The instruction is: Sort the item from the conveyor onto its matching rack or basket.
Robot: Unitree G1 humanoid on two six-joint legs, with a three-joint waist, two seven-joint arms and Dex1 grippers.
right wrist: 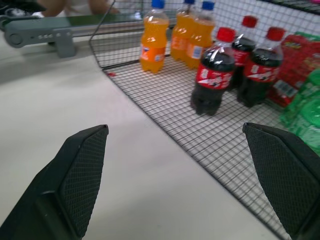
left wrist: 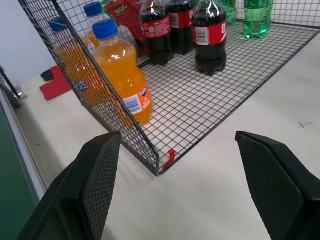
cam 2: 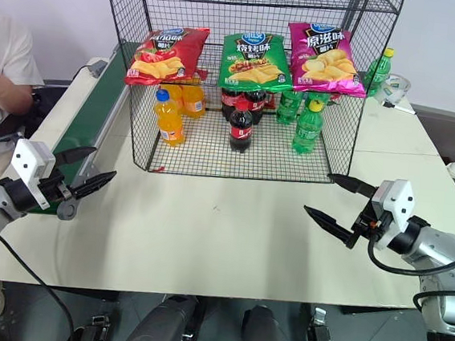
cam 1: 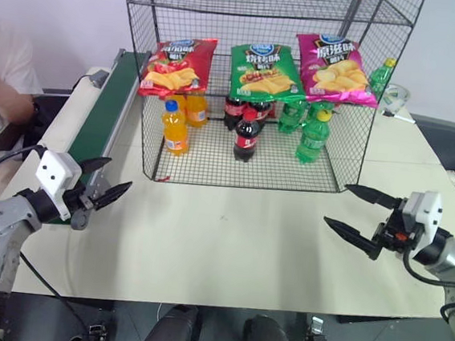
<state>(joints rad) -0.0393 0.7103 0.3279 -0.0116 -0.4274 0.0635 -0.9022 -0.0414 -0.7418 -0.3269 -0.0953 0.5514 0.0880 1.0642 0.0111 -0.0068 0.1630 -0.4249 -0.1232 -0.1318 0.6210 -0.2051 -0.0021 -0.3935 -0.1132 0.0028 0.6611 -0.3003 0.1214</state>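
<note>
On the rack's (cam 1: 364,87) middle tier, leftmost, lies the red bag (cam 1: 179,65), beside green (cam 1: 263,71) and pink (cam 1: 334,68) bags: likely light, slick, crushable, best pinched at a sealed edge. Below stand orange (cam 1: 175,128), cola (cam 1: 246,136) and green bottles (cam 1: 315,135); beside runs the conveyor (cam 1: 108,111). Over bare table hover left gripper (cam 1: 105,181) and right gripper (cam 1: 360,214), both spread wide, grasping nothing.

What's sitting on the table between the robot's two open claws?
Nothing: in the left eye view the tabletop between the left gripper and right gripper is bare.
</note>
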